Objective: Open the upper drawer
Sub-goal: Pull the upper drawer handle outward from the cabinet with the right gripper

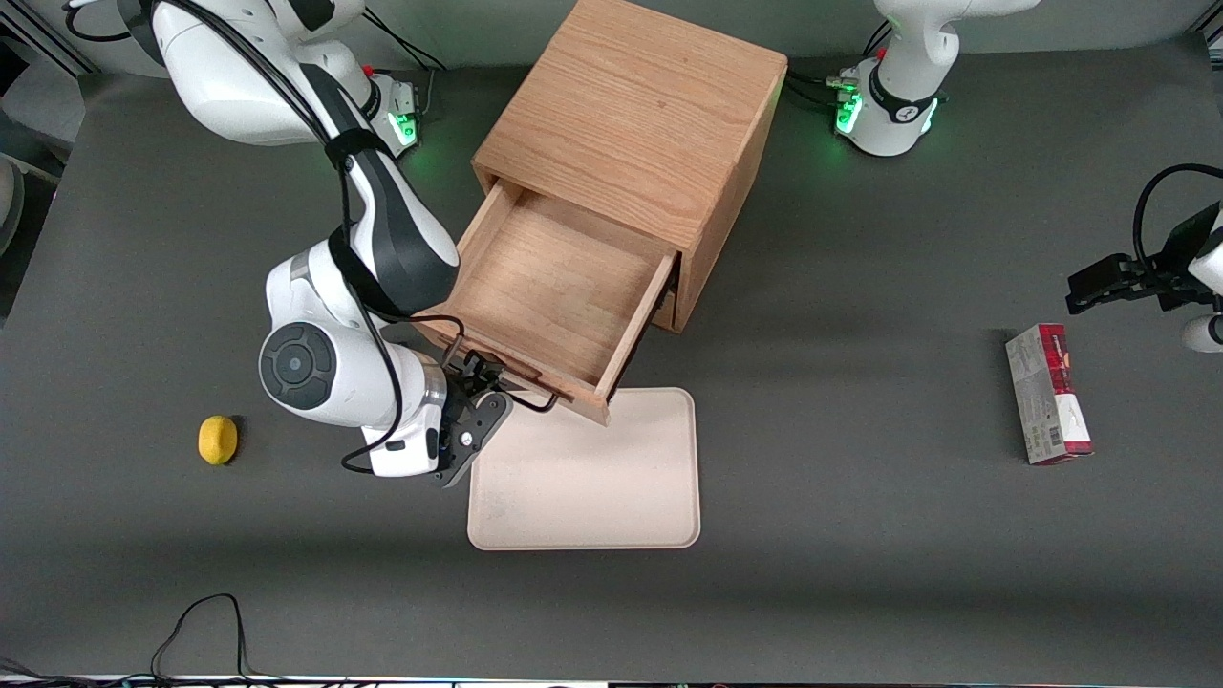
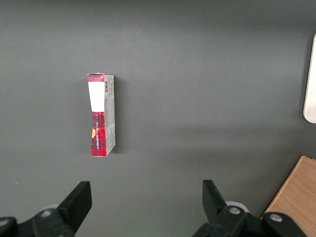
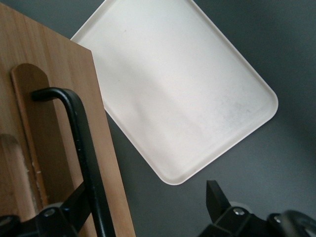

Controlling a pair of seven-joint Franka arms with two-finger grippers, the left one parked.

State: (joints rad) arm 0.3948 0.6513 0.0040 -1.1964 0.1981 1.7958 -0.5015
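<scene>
- My tool [image 1: 481,406] sits high over the bench [image 1: 860,573] at the tray's [image 1: 592,478] edge, fingers spread; the handle [image 3: 81,148] runs beside one finger, unclamped, nothing held.
- My forearm slopes down from the working end of the bench, wrist bent toward the drawer front.
- The upper drawer [image 1: 554,287] stands pulled well out of the cabinet [image 1: 631,115], empty inside; I judge the opening essentially done, only withdrawal left.

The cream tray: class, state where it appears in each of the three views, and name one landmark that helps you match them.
Front view: cream tray lies flat on the table, nearer the camera than the open upper drawer; the gripper is at the drawer's handle.
Left wrist view: only a sliver of the tray's rim shows.
Right wrist view: the tray lies beside the drawer front.
Shared landmark: the oak cabinet.
</scene>
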